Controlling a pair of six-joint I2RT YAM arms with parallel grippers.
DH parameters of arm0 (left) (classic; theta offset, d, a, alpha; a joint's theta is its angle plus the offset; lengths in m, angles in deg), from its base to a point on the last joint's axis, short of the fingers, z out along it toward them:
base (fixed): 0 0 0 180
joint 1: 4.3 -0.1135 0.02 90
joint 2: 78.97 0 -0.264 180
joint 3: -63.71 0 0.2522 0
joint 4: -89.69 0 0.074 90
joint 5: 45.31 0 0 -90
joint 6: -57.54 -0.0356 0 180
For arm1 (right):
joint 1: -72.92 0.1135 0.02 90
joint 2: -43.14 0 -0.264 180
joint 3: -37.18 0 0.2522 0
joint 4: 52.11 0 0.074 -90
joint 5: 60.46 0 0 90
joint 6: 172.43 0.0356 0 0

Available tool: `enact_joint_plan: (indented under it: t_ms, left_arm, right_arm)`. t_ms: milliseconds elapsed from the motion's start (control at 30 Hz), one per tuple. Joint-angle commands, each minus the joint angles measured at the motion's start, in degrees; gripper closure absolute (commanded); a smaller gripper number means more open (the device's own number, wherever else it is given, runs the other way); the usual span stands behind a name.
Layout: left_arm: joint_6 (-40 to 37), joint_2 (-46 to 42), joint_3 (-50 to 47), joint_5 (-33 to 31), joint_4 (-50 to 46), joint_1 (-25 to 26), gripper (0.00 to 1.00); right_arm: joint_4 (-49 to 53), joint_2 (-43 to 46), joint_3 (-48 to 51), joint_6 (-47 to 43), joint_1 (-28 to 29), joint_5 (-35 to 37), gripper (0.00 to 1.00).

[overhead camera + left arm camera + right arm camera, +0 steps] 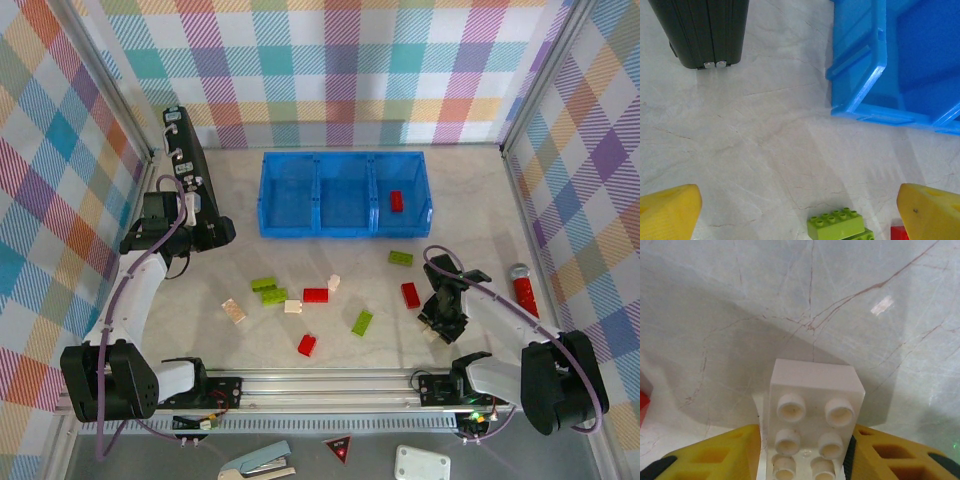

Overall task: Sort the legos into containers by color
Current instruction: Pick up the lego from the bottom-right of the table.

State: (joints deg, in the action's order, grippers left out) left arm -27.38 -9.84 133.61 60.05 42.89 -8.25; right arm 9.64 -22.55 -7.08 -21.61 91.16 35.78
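The blue tray (345, 227) lies at the back centre, with one red lego (396, 201) in its right compartment. Loose on the table are green legos (269, 290), (401, 258), (362, 322), red legos (316, 295), (411, 294), (307, 345) and cream legos (234, 311), (293, 306), (334, 282). My right gripper (440, 322) is low at the front right, closing on a cream lego (812, 410) between its yellow fingers (715, 455). Left of the tray, my left gripper (212, 236) is open. Its wrist view shows the tray corner (860, 95) and a green lego (837, 225) between its fingertips (667, 212).
A black upright device (185, 165) stands at the back left, close to the left arm, and appears again as a black device (705, 30) in the left wrist view. A red and white cylinder (522, 288) lies by the right wall. Plaid walls close in three sides.
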Motion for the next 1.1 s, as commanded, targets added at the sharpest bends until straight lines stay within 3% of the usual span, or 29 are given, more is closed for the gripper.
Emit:
enact_joint_plan:
  t_ms: [0,433,767,1067]
  left_arm:
    - [-0.7,-1.0,1.1,-0.2,-1.5,-1.1,0.00]
    - [-0.2,-0.9,0.9,2.3,-0.5,-1.1,0.00]
    - [-0.2,-1.5,0.8,2.1,-0.4,-1.1,0.00]
    - [-0.2,-1.5,0.6,2.3,-0.5,-1.1,0.00]
  right_arm:
    - [0.7,0.4,0.3,-0.1,0.2,1.3,0.56]
    - [2.9,1.2,-2.7,-4.5,0.2,5.2,0.64]
    - [5.7,5.1,-7.5,-14.4,0.2,10.6,0.66]
    - [5.2,2.4,-17.1,-25.1,0.2,10.2,0.65]
